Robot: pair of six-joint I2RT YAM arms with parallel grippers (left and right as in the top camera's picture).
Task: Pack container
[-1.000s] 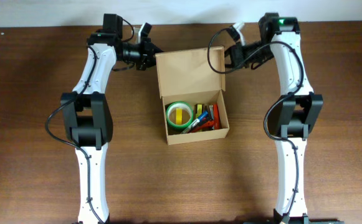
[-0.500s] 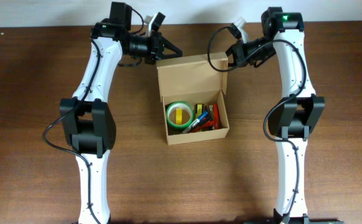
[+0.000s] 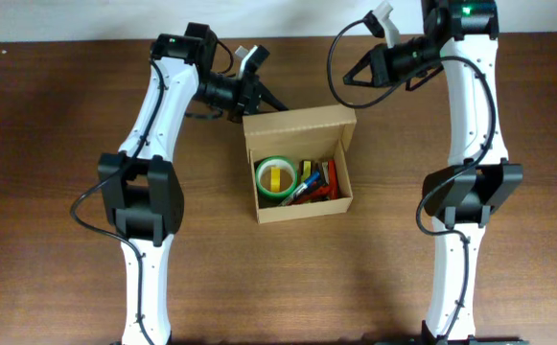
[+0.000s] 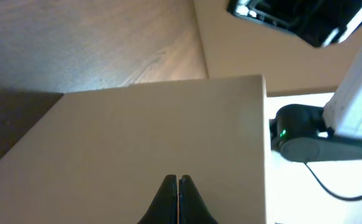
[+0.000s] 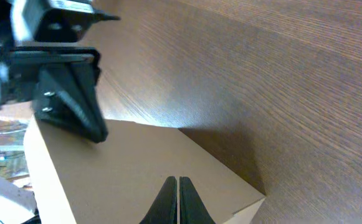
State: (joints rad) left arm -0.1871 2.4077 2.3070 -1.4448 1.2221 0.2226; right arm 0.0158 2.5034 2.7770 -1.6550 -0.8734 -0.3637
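Two arms: one comes in from each side, both reaching toward the far end of the box.
box (image 3: 302, 206): plain brown cardboard, in the middle of the table, between the arms, its top open.
flap (image 3: 298, 125): hinged on the far wall of the box and raised steeply, so the inside shows from above; bare cardboard fills much of both wrist views.
left gripper (image 3: 276, 103): fingers pressed together with nothing between them; tips at the far left corner of the flap, on its outer side. The right wrist view shows one dark finger meeting the flap's edge. Its own wrist view has the tips over the flap's face.
right gripper (image 3: 345, 80): fingers closed together too, and empty. From overhead it sits beyond the far right corner of the flap, a little apart from it. In its own view the tips hang over the flap's face; whether they touch it cannot be told.
tape (image 3: 276, 177): green roll, lying flat in the left half of the box.
pens (image 3: 318, 182): a mixed-colour bunch in the right half, just beside the tape.
table (image 3: 48, 192): dark brown wood.
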